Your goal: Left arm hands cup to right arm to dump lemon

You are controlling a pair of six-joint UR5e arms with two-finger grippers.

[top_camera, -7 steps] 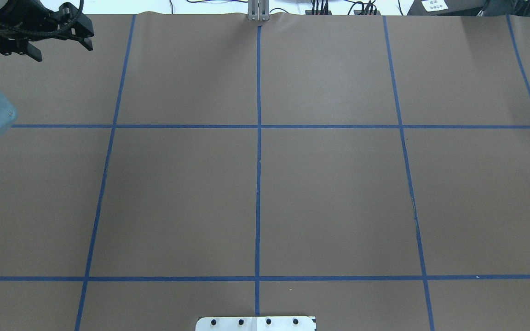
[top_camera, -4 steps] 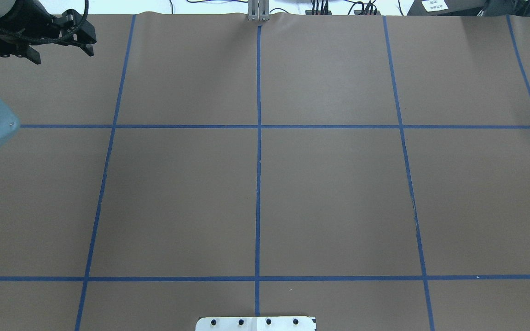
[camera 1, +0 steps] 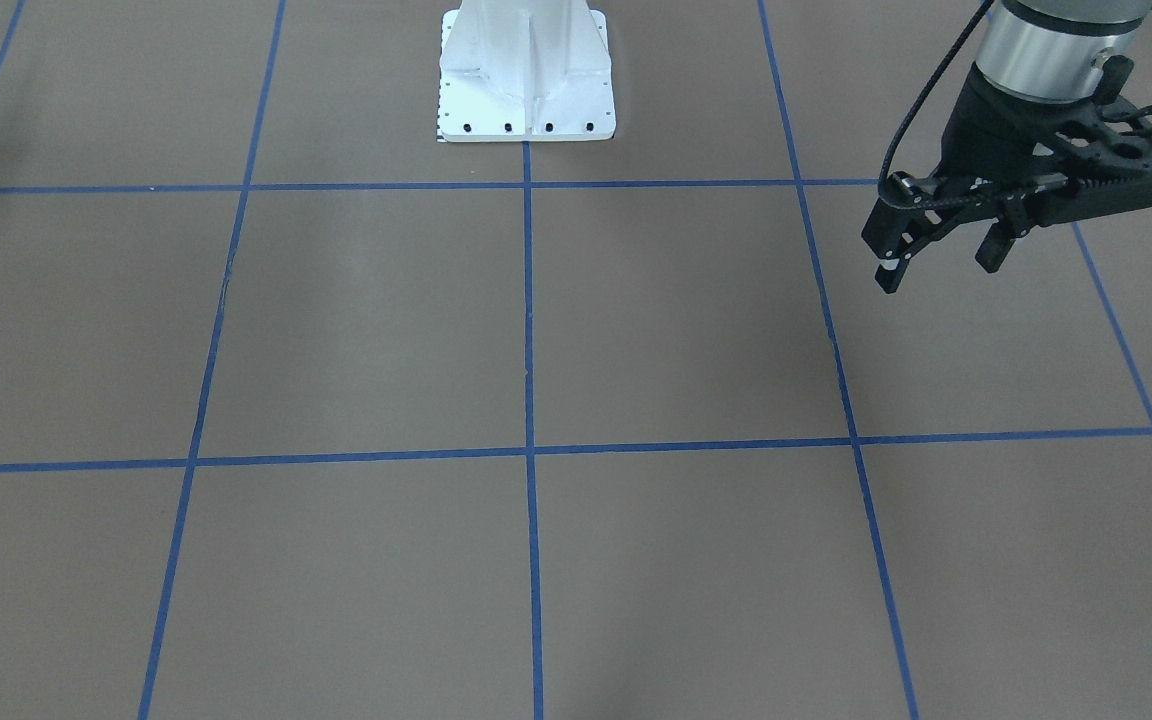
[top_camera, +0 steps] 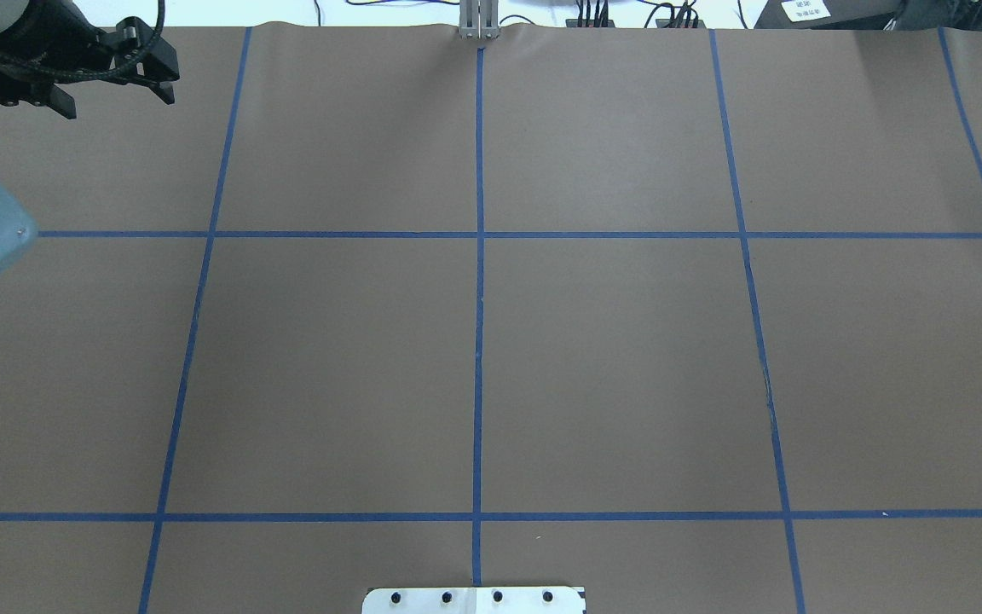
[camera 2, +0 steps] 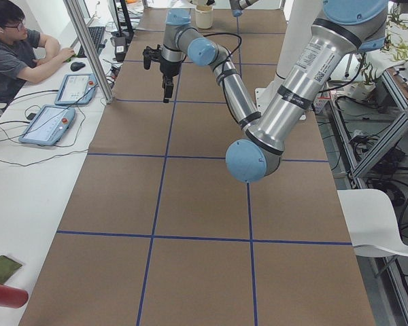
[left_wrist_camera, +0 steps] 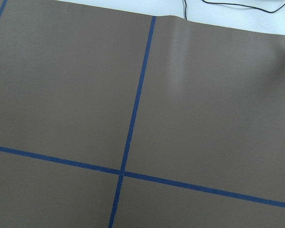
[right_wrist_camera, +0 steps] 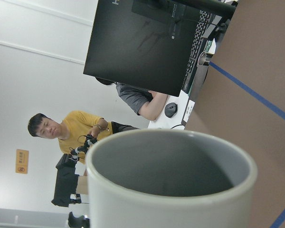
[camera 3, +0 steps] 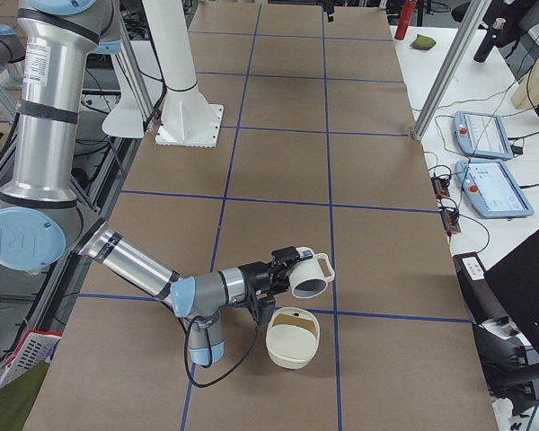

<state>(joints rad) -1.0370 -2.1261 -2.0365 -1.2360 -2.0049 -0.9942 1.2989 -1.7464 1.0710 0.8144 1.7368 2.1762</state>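
Jaws of left arm's black gripper (camera 1: 936, 272) spread wide, empty, above brown blue-taped table (camera 1: 636, 330) near its edge. Right gripper (camera 3: 287, 265): grip unclear; small cream-white mug (camera 3: 311, 277) at its tip, tipped sideways, just by cream tub (camera 3: 292, 355).

The table (top_camera: 610, 358) cover looks like dull brown paper, with smooth blue tape (top_camera: 479, 341). The left arm (camera 1: 1036, 50) is shiny metal; the left gripper (camera 1: 939, 272) is dull black plastic. The cup (right_wrist_camera: 171, 199) is smooth.
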